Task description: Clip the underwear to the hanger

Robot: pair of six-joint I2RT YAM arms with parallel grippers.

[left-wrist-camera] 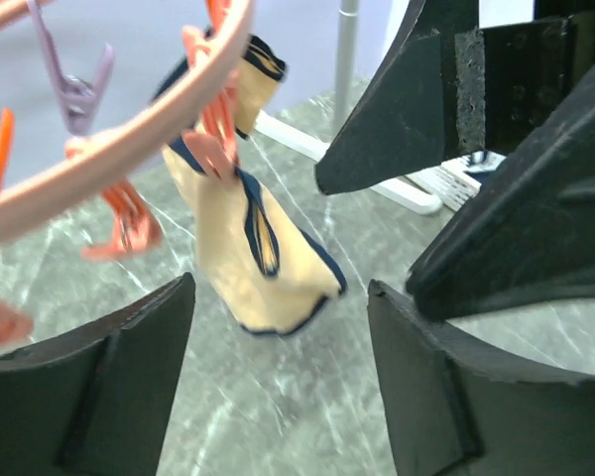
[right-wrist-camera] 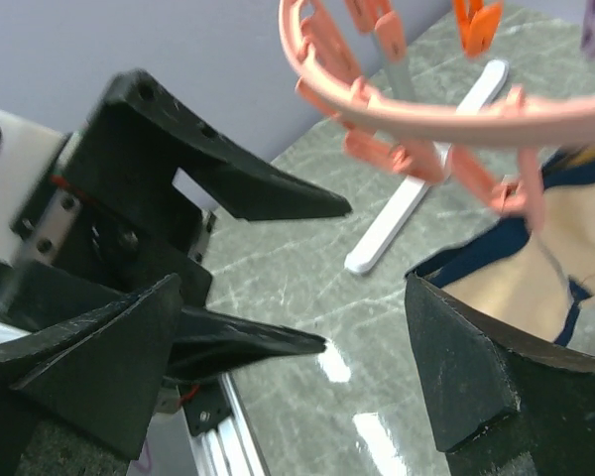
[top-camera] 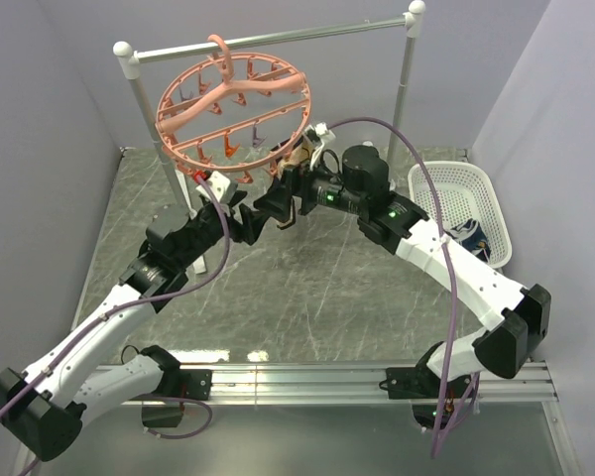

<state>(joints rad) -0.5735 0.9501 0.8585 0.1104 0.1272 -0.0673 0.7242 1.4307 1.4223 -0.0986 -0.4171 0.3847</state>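
Note:
The salmon-pink round hanger point(top-camera: 233, 104) hangs by its hook from the rack's bar. The beige underwear with navy trim point(left-wrist-camera: 248, 248) hangs from one of its pink clips point(left-wrist-camera: 213, 149), clear of the table. It also shows in the right wrist view point(right-wrist-camera: 540, 283) and as a tan patch in the top view point(top-camera: 300, 156). My left gripper point(top-camera: 276, 206) is open and empty just below and in front of the underwear point(left-wrist-camera: 278, 382). My right gripper point(top-camera: 296, 180) is open and empty point(right-wrist-camera: 297, 367), close beside the underwear and facing the left gripper.
The silver-and-white rack point(top-camera: 407, 59) stands at the back, its white foot point(right-wrist-camera: 426, 213) on the marble table. A white basket point(top-camera: 431, 188) holding a dark item stands at the right. Other clips point(left-wrist-camera: 74, 94) dangle from the ring near my fingers.

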